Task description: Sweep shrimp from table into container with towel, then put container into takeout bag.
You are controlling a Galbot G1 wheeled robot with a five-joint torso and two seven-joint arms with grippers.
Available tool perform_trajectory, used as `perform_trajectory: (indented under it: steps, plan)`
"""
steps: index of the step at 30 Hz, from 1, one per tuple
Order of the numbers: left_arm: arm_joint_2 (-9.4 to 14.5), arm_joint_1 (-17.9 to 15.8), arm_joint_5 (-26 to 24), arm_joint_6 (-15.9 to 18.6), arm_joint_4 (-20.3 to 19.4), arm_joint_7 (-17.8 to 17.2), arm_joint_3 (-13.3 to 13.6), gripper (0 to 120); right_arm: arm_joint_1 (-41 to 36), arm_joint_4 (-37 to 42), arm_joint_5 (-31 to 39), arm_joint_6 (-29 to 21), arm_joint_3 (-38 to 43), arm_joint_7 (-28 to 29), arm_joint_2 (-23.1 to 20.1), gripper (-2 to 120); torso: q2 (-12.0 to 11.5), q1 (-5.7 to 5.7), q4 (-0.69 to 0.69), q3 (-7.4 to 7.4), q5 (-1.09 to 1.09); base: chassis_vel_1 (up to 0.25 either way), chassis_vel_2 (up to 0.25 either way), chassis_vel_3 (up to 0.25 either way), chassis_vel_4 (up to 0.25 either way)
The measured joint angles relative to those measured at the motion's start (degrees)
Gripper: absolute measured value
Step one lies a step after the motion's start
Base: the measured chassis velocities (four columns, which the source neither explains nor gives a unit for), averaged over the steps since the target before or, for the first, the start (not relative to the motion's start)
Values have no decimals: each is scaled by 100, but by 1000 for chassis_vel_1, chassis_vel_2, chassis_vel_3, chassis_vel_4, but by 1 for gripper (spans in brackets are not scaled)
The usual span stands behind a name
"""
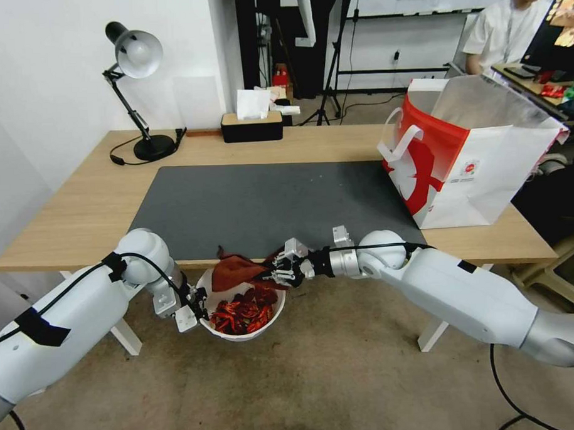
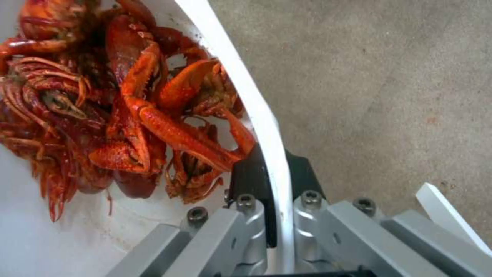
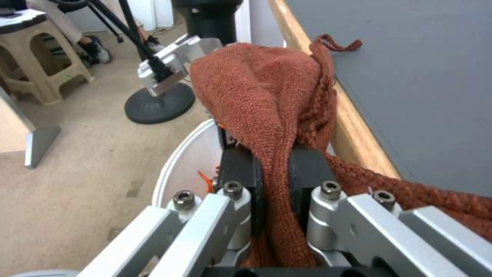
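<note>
Both our arms fill the lower part of the head view. Our left gripper [image 1: 199, 304] pinches the rim of the container [image 1: 241, 332], held below the near edge of the table [image 1: 80, 216] at lower centre. The shrimp [image 1: 243, 312] lie piled inside. Our right gripper [image 1: 283, 271] clamps the towel [image 1: 235, 270], which drapes over the bowl. The takeout bag [image 1: 467, 165] stands open at the upper right.

In the left wrist view, our black fingertips [image 2: 248, 177] press together on either side of the white rim [image 2: 256, 111], shrimp [image 2: 128, 107] at upper left.

In the right wrist view, our fingers [image 3: 238, 169] squeeze the rust-coloured towel [image 3: 256, 88], centre frame, beside the table edge [image 3: 353, 134].
</note>
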Motion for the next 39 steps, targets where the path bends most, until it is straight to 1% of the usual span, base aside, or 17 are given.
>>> perform_trajectory:
  steps: [11,18,20,23,25,27,28,29,30,31,32,33,34,35,36,38,39]
  plan:
    - [11,44,19,6,7,3,-3,0,-97,586,322,-82,196,-29,-376,7,-1,0,-1,0,1,0,0,0,0]
    - [15,76,30,6,7,6,-7,0,-197,731,553,-142,385,-20,-464,7,-1,0,0,0,1,0,0,0,0]
    - [2,88,37,6,-4,11,-6,0,-249,835,886,-202,551,114,-518,7,-1,0,-1,0,1,0,0,0,0]
    - [-8,94,41,8,-13,13,-1,0,-258,870,1044,-206,637,231,-540,7,-1,0,-1,-1,0,0,0,0,0]
    - [-16,107,48,14,-29,14,3,0,-277,928,1230,-205,705,460,-548,7,-1,0,-1,-1,0,0,0,0,0]
    - [-20,137,66,28,-56,18,4,0,-321,1088,1534,-74,790,1132,-547,7,-1,0,-1,-1,1,0,0,0,0]
    - [-20,172,90,34,-78,19,-1,0,-337,1298,1719,5,858,2082,-542,7,-1,-1,0,-1,1,0,0,0,0]
    - [-20,172,90,34,-78,19,-1,0,-337,1298,1719,5,858,2082,-542,7,-1,-1,0,-1,1,0,0,0,0]
    - [-20,192,104,36,-90,20,-5,0,-321,1477,1774,-62,887,2961,-544,7,-1,0,0,-1,1,0,0,0,0]
    - [-20,209,116,39,-101,21,-12,0,-244,1711,1848,-333,905,4126,-558,7,-1,-1,0,-1,1,0,0,0,0]
    - [-20,209,116,39,-101,21,-12,0,-244,1711,1848,-333,905,4126,-558,7,-1,-1,0,-1,1,0,0,0,0]
    - [-20,217,121,41,-116,21,-17,0,-178,1846,1913,-534,919,5056,-581,7,0,0,1,-1,-1,0,0,0,0]
    - [-20,219,124,42,-120,21,-19,0,-156,1883,1922,-636,931,5444,-589,7,-1,0,0,-1,0,0,0,0,0]
    - [-24,226,129,45,-131,21,-20,0,-135,1917,1934,-823,956,6163,-598,7,-1,0,0,-1,0,0,0,0,0]
    - [-24,226,129,45,-131,21,-20,0,-135,1917,1934,-823,956,6163,-598,7,-1,0,0,-1,0,0,0,0,0]
    - [-26,251,136,48,-148,22,-29,0,-126,1885,2263,-1238,1003,7888,-531,7,-1,0,-2,-1,1,0,0,0,0]
    - [-25,272,140,48,-156,23,-43,0,-151,1815,2386,-1286,1031,8281,-498,7,-1,0,-1,-1,1,0,0,0,0]
